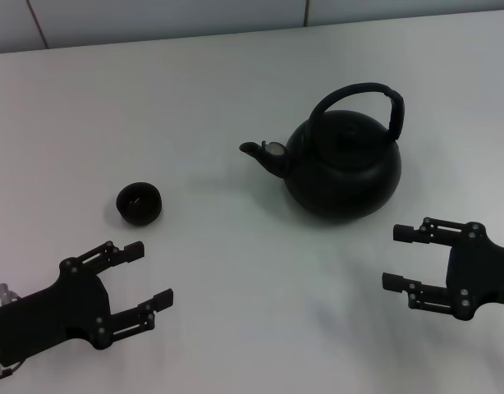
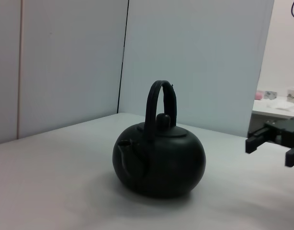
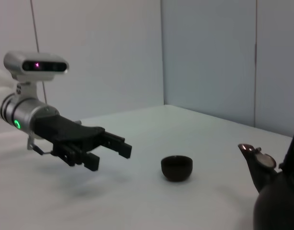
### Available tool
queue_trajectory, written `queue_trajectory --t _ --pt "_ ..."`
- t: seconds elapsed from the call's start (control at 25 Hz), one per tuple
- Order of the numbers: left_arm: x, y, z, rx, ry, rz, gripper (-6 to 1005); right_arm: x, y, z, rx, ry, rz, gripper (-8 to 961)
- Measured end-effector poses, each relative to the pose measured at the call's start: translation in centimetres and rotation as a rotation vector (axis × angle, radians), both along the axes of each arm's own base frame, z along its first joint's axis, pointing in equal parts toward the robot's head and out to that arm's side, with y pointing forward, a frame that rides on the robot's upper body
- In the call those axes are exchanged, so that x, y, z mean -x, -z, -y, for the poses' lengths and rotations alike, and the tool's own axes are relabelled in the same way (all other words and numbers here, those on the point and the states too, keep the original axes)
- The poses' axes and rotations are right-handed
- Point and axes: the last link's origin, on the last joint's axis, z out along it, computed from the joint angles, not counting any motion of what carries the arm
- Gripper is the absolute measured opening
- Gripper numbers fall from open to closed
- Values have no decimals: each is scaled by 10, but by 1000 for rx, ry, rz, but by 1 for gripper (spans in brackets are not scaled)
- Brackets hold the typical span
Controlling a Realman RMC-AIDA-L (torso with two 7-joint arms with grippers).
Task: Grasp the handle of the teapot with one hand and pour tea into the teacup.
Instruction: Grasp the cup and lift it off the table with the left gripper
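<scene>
The round black teapot stands upright on the white table, spout pointing left toward the teacup. Its arched handle rises over the lid, with a thicker sleeve on the right side. The left wrist view shows the teapot and handle side-on. The tiny black teacup sits to the left, also in the right wrist view as teacup. My left gripper hovers open near the front left, below the cup. My right gripper is open at the front right, just short of the teapot.
The white table runs back to a pale wall. In the left wrist view, a side table with small items shows beyond a wall panel.
</scene>
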Motion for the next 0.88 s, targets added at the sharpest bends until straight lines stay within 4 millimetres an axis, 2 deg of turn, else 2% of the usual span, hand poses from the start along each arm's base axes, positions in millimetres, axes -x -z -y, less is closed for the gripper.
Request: queue_trajectory --t 0.88 --pt "-1 0 2 8 -1 14 802 1 5 -5 -6 -12 13 660"
